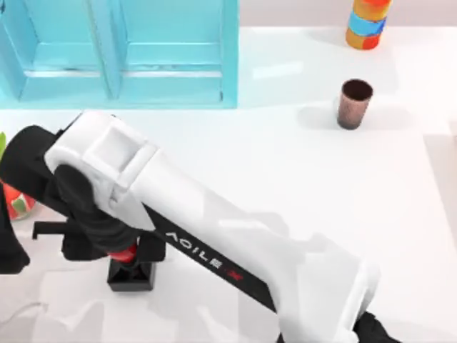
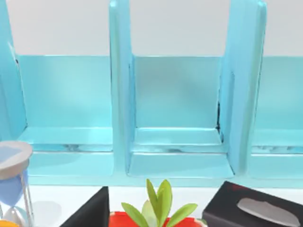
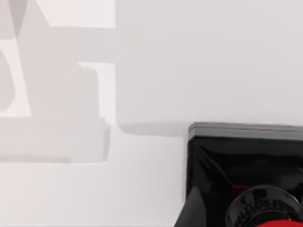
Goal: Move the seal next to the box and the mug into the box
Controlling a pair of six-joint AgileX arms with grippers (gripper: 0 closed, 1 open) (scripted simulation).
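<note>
The seal (image 1: pixel 132 277) stands on the table at the front left, a black square block with a red knob on top; its block and knob also show close up in the right wrist view (image 3: pixel 241 161). My right gripper (image 1: pixel 123 250) hangs directly over the seal, down at its knob, with the white arm reaching across from the front right. The mug (image 1: pixel 354 103), dark brown and speckled, stands upright at the back right, far from both grippers. The light-blue box (image 1: pixel 171 71) with several compartments lies at the back left. My left arm (image 1: pixel 8 243) stays parked at the left edge.
An orange-and-blue striped cylinder (image 1: pixel 368 25) stands at the back right beyond the mug. A red pot with a green plant (image 2: pixel 158 203), a black tissue box (image 2: pixel 255 210) and an hourglass (image 2: pixel 14 189) stand in front of the blue box on the left.
</note>
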